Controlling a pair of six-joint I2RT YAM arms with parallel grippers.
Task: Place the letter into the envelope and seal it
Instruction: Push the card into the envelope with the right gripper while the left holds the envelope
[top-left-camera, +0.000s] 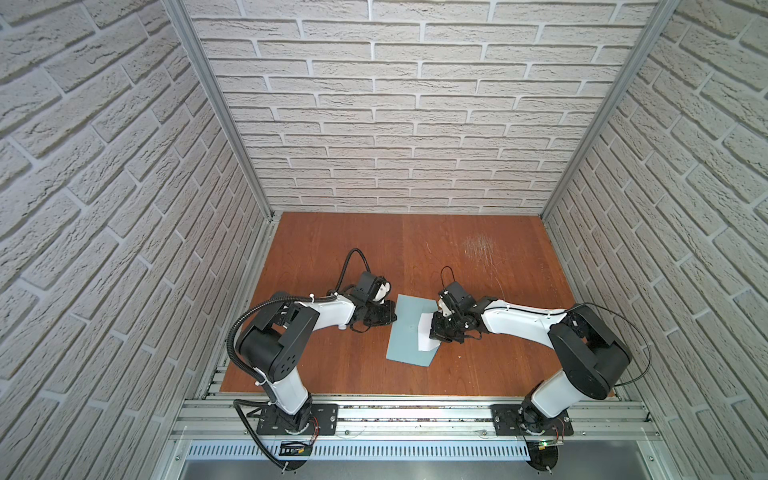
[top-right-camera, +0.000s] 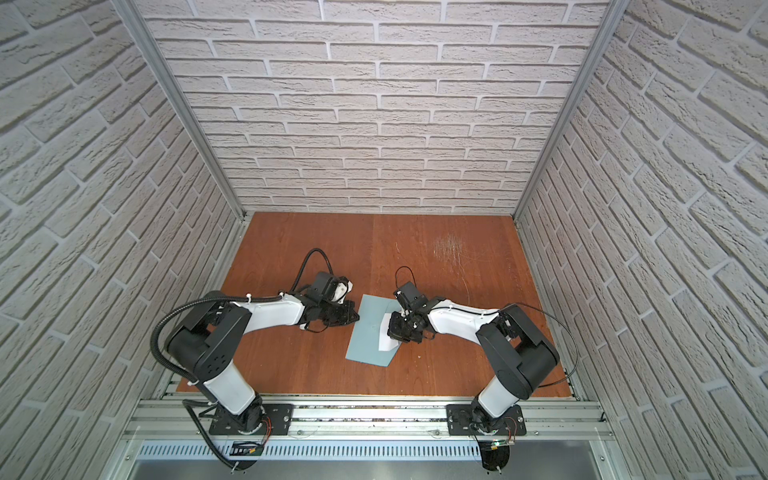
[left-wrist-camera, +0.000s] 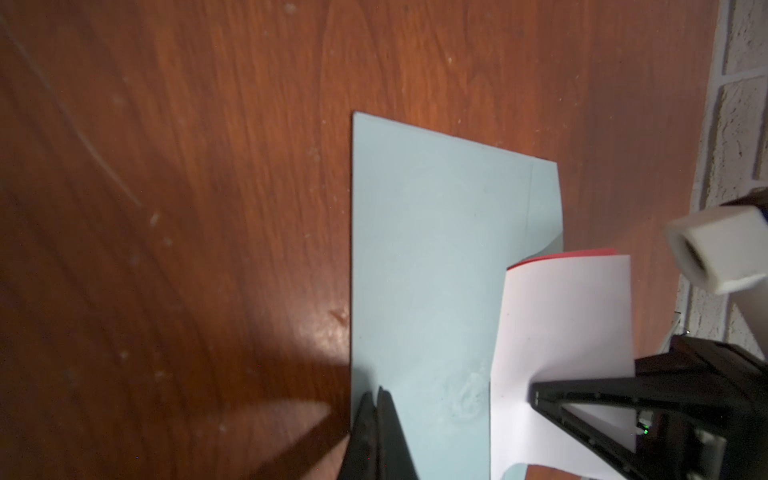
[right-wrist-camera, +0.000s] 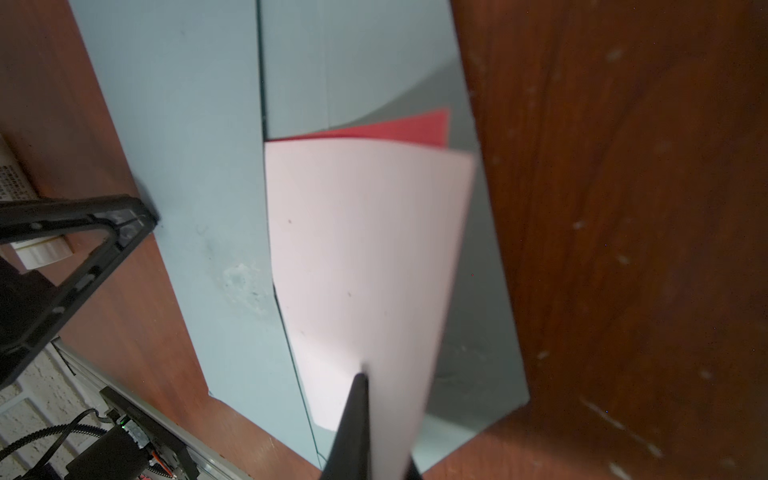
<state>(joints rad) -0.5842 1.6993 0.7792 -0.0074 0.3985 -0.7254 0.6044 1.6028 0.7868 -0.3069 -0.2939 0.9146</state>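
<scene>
While the left claw (top-left-camera: 392, 318), closed, rests its tips on the 9 o'clock edge of the envelope (top-left-camera: 405, 338), that envelope lies flat on the desk (top-left-camera: 478, 365). At its 3 o'clock side the pale letter (top-left-camera: 424, 332), curled and showing red underneath, meets the open mouth, pinched by the right claw (top-left-camera: 433, 333).

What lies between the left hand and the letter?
Only bare envelope: in the left wrist view its blue face runs from the left hand at its edge to the letter.

Reddish-brown wooden tabletop (top-left-camera: 478, 365) with a pale scuff patch (top-left-camera: 478, 249), white brick-patterned walls (top-left-camera: 395, 104) on three sides.
</scene>
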